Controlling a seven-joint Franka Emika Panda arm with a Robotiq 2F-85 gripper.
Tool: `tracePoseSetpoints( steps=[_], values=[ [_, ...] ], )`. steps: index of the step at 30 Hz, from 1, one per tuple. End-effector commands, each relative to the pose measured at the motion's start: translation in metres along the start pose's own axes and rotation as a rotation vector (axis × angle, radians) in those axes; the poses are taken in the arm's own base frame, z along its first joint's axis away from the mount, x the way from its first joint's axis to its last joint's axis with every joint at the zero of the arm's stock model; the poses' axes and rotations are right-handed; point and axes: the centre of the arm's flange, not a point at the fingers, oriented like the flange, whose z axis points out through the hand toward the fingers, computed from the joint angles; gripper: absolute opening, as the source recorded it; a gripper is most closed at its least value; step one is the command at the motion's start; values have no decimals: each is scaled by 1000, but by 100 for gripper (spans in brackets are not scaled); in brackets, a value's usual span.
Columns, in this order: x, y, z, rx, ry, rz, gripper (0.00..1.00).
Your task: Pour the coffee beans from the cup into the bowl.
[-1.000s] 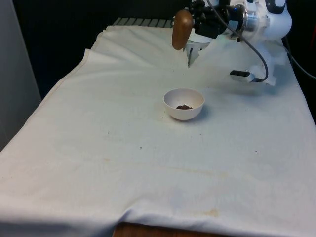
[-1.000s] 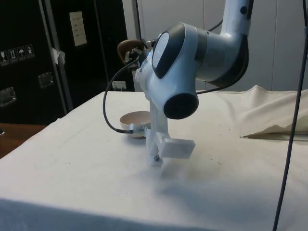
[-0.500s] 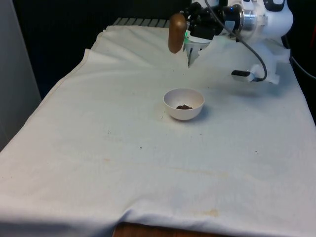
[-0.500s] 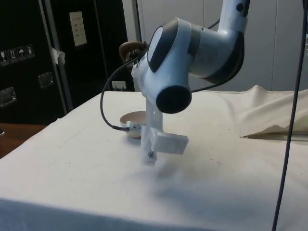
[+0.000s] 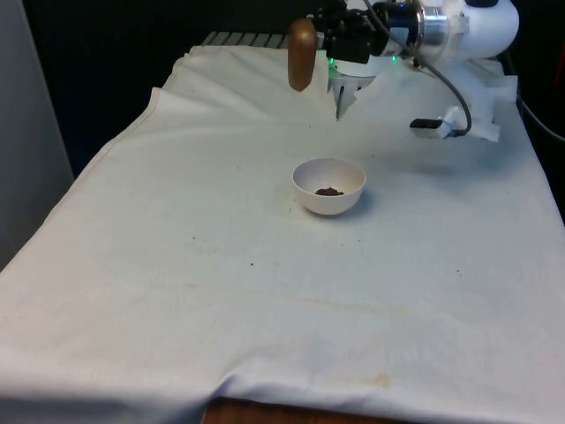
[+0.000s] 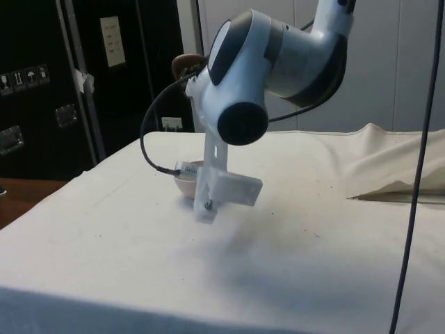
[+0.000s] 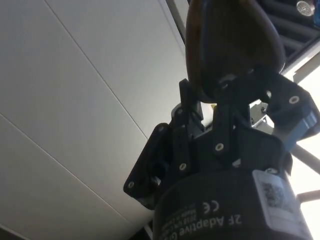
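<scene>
One brown cup (image 5: 301,54) clamped in gripper (image 5: 320,40) fingers, high beyond one white bowl (image 5: 328,185) holding coffee beans (image 5: 329,191). "2F Adaptive" printed on gripper body.

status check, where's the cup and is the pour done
Gripper shut on cup, held high beyond bowl. Beans in bowl. Nothing in the way.

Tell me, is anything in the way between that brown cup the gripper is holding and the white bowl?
Nothing visible. The cup hangs in the gripper above the cloth, and the bowl sits alone nearer the camera.
</scene>
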Motion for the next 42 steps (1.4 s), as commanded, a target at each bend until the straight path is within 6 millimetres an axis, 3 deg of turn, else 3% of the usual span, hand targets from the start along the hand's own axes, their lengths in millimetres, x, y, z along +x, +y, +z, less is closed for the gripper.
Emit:
tracePoseSetpoints(
  steps=[1, 42],
  values=[
    [2, 0, 2, 2, -20, 5, 6],
    [0, 17, 67, -25, -204, 101, 6]
  ],
)
